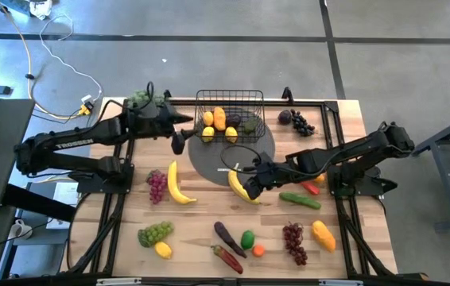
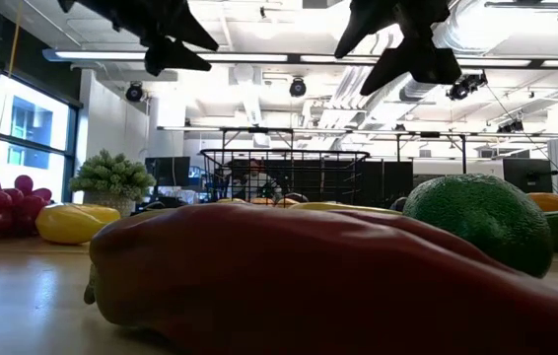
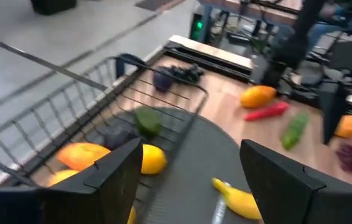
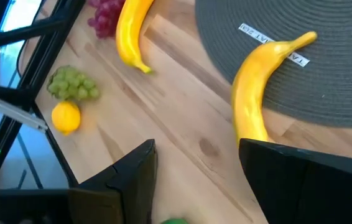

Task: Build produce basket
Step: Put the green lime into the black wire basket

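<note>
- On the left, the left claw (image 1: 179, 141) hangs just beside the small black wire-mesh basket (image 1: 230, 97), at its near left corner; its fingers stand apart with nothing between them.
- That basket sits at the far edge of the round dark grey woven mat (image 1: 233, 155) and already holds a few toy pieces: yellow lemons (image 1: 207, 119), an orange mango (image 1: 219, 118) and something dark green, seen through the mesh from the left wrist view.
- Left of the mat a long yellow plastic banana (image 1: 176, 185) and a bunch of purple-red grapes (image 1: 157, 185) lie loose on the pale wooden worktop (image 1: 129, 214).
- In the middle, a second yellow banana (image 4: 258, 81) lies half on the mat's near edge, half on the wood.
- The right claw (image 1: 250, 181) hovers right over this banana, fingers parted but not yet to either side of it and not gripping yet.
- My guess is the step in hand is picking up this banana; next it would need to come down, close on the curved body, lift, and carry it across the mat to the basket.
- Further right a green cucumber (image 1: 300, 200), a red pepper (image 1: 311, 188) and more fruit wait.
</note>
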Robot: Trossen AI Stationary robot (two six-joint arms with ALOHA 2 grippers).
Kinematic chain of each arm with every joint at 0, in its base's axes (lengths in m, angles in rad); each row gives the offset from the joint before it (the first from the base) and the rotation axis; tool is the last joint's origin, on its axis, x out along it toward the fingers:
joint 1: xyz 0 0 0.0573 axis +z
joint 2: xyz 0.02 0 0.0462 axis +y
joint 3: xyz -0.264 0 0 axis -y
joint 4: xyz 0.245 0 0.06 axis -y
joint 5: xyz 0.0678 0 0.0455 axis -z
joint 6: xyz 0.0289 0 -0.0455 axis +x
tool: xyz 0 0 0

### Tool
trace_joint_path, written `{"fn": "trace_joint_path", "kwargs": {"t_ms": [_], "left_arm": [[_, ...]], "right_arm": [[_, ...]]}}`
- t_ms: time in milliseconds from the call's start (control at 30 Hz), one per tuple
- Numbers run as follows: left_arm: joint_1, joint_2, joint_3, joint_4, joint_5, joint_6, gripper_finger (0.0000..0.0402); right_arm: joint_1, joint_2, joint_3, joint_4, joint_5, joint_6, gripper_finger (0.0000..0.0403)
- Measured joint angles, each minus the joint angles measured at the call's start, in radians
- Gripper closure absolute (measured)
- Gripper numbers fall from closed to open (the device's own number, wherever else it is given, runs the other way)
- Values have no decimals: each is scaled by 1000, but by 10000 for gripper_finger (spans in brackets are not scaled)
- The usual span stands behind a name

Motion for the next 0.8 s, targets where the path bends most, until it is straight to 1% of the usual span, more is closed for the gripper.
{"fn": "trace_joint_path", "kwargs": {"t_ms": [133,233,367,467,567,633,700,800], "left_arm": [[-66,-1,0,-37,-1,-65,144],[-111,-1,0,-56,-5,-131,144],[-166,-1,0,-67,-9,-252,144],[-202,-1,0,-84,-10,-352,144],[-238,-1,0,-100,-12,-468,144],[-266,-1,0,-116,-13,-535,144],[-297,-1,0,-134,-22,-585,145],[-350,-1,0,-172,-67,-635,145]], "right_arm": [[12,0,0,2,-3,-54,188],[14,0,0,-6,-29,-79,171],[14,0,0,-14,-87,-145,122],[14,0,0,-15,-135,-233,82],[14,0,0,-21,-143,-260,57],[14,0,0,-27,-161,-287,48],[14,0,0,-42,-188,-348,45],[14,0,0,-77,-203,-430,45]]}}
